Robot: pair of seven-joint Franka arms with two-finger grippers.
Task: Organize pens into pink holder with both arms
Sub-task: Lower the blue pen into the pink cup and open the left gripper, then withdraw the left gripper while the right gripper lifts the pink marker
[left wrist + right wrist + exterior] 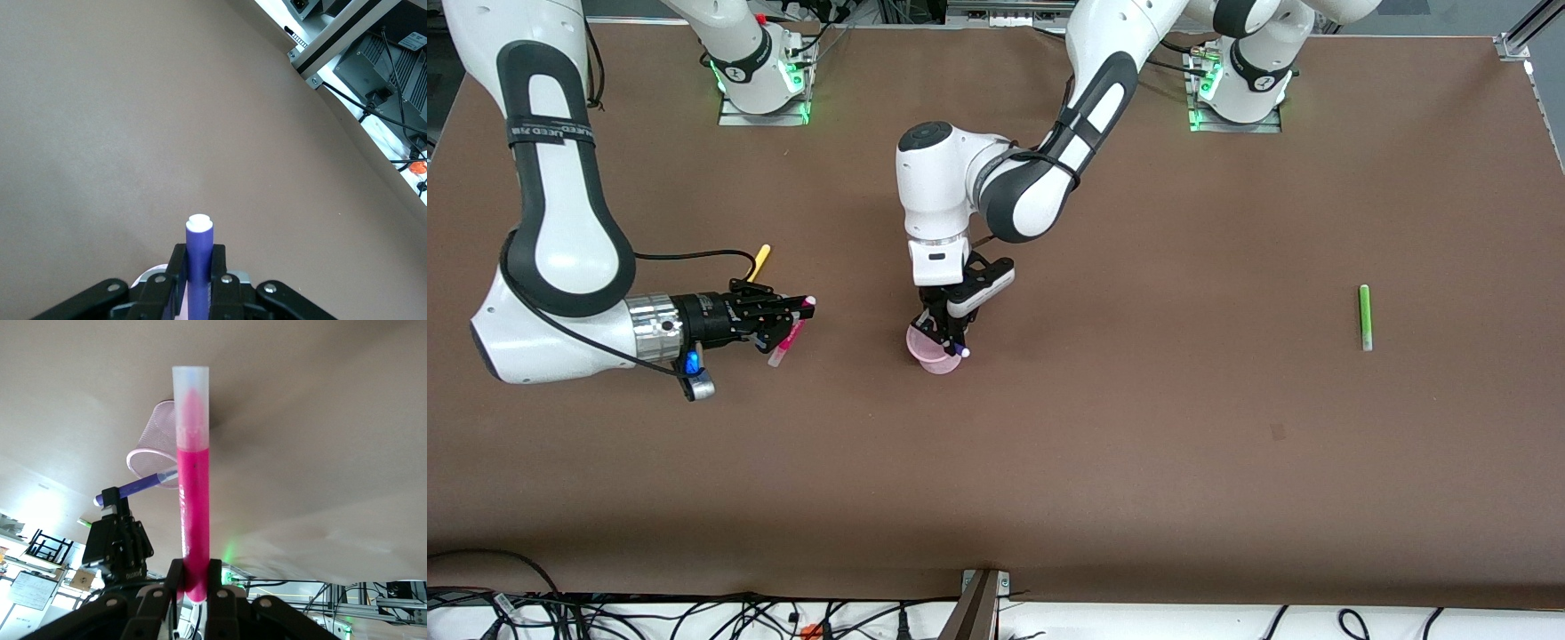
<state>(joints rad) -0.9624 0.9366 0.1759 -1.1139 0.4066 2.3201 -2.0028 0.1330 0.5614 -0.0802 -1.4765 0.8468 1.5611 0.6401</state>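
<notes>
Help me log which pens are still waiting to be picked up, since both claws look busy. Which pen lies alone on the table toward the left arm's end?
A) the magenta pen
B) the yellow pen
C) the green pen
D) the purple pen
C: the green pen lies by itself on the table toward the left arm's end, while the left claw grips the purple pen and the right claw grips the magenta pen.

The strap on the right arm (551,133) bears lettering, perhaps "LIKEED", barely legible.
</notes>
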